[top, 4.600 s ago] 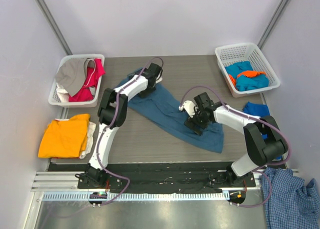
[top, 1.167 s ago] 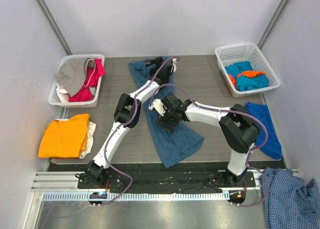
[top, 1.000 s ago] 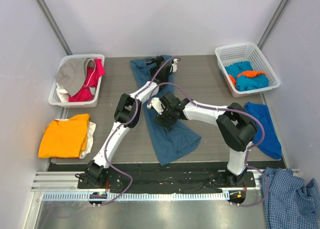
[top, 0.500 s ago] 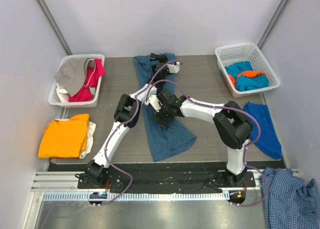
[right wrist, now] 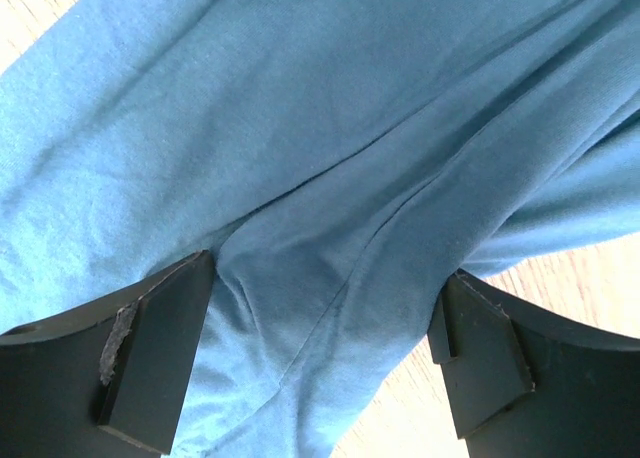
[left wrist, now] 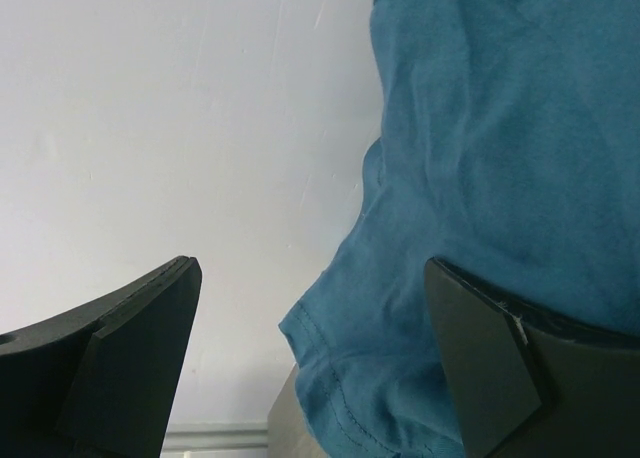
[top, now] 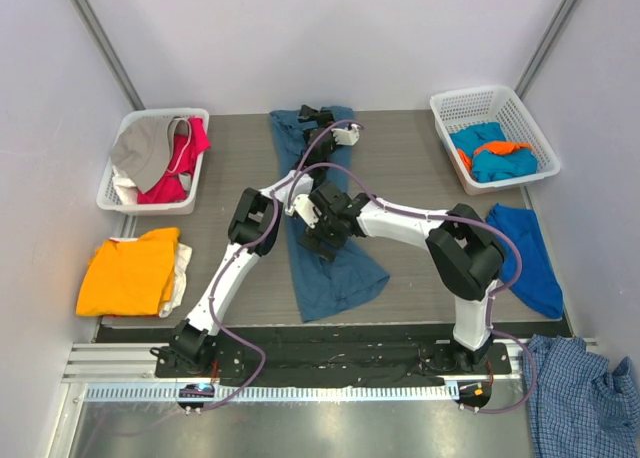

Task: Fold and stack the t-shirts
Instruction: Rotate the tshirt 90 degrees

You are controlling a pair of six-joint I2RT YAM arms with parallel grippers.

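Observation:
A large dark teal-blue t-shirt (top: pixel 342 270) lies stretched in a long strip from the table's back edge toward the front. My left gripper (top: pixel 319 117) is at the shirt's far end by the back wall. In the left wrist view that gripper (left wrist: pixel 310 278) is open, and the shirt's hem (left wrist: pixel 480 128) hangs beside the right finger. My right gripper (top: pixel 318 232) rests on the middle of the strip. In the right wrist view it (right wrist: pixel 328 273) is open, its fingers wide apart on wrinkled cloth (right wrist: pixel 300 98).
A white basket (top: pixel 112 193) at back left holds grey and red tees. Another basket (top: pixel 452 102) at back right holds turquoise and orange ones. An orange tee (top: pixel 128 272) lies at the left, a blue one (top: pixel 528 256) at the right, a checked shirt (top: pixel 585 393) at front right.
The left gripper has moved back to the table's far edge and the right gripper has slid left. The teal-blue shirt has swung with them from a slant into a nearly straight front-to-back strip.

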